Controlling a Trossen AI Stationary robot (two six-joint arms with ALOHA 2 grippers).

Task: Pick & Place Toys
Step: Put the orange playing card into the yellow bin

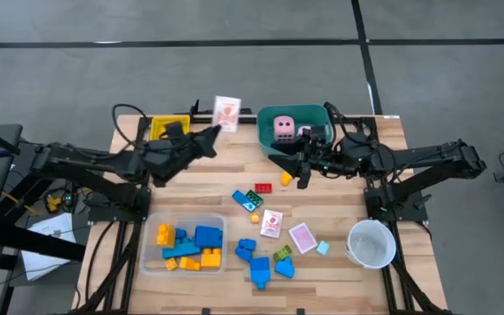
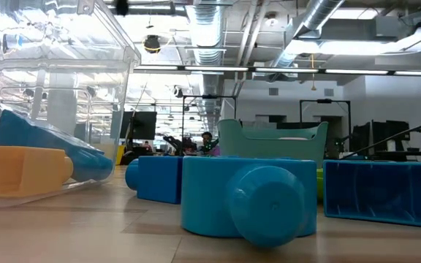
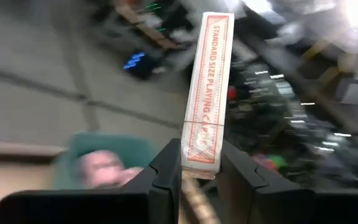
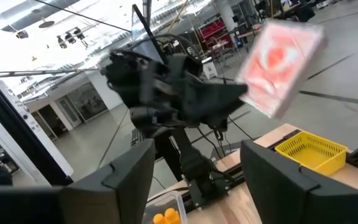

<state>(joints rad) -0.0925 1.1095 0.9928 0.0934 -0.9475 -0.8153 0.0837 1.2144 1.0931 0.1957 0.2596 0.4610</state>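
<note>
1. Left gripper clamps your playing-card box, raised beside the teal tub.
2. Right gripper hangs released, near the red block.
3. Pink die sits in your tub.

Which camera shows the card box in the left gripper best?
Left wrist view: the card box sits clamped edge-on in the left gripper, print readable. High view shows its face small; right wrist view shows it blurred; low view misses it.

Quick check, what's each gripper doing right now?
Left gripper: shut on the pink-white playing-card box, raised near the teal tub.
Right gripper: open, empty, by the tub.
</note>
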